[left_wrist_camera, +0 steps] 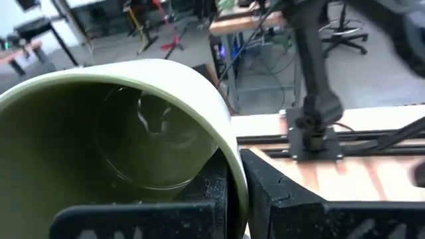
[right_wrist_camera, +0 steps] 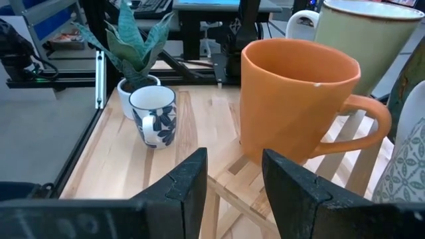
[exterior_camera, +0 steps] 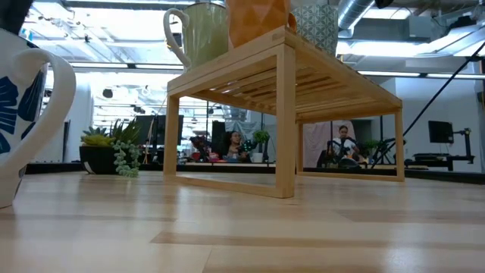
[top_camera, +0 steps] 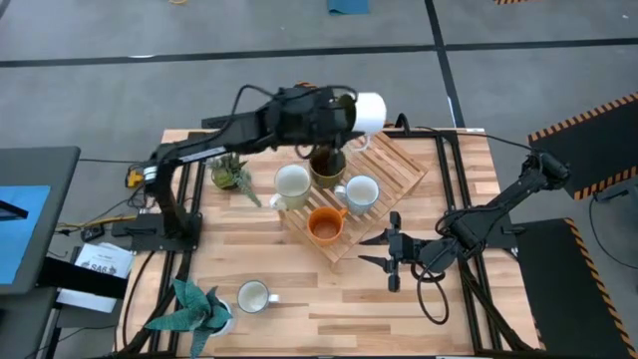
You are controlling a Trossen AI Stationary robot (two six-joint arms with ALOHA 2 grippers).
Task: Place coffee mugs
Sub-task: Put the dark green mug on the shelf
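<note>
In the high view my left gripper (top_camera: 347,113) is over the far end of the slatted rack (top_camera: 394,160), shut on a plain white mug (top_camera: 371,112) turned on its side. On the rack stand a cream-white mug (top_camera: 292,184), an olive green mug (top_camera: 327,166), a green patterned mug (top_camera: 361,192) and an orange mug (top_camera: 326,226). A white mug with a blue pattern (top_camera: 254,296) stands on the table near the front edge. My right gripper (top_camera: 391,249) is open, well above the table right of the rack, facing the orange mug (right_wrist_camera: 299,99). My left gripper holds the plain white mug by its rim wall (left_wrist_camera: 226,136), one finger (left_wrist_camera: 207,192) inside the mug and one finger (left_wrist_camera: 282,196) outside. The mug is lifted clear above the rack, lying on its side with its mouth toward the wrist.
Two small potted plants stand on the table, one left of the rack (top_camera: 231,172) and one at the near left corner (top_camera: 194,304). In the low view the rack (exterior_camera: 288,98) stands on legs with room beneath. Bare tabletop lies along the near edge (top_camera: 399,319).
</note>
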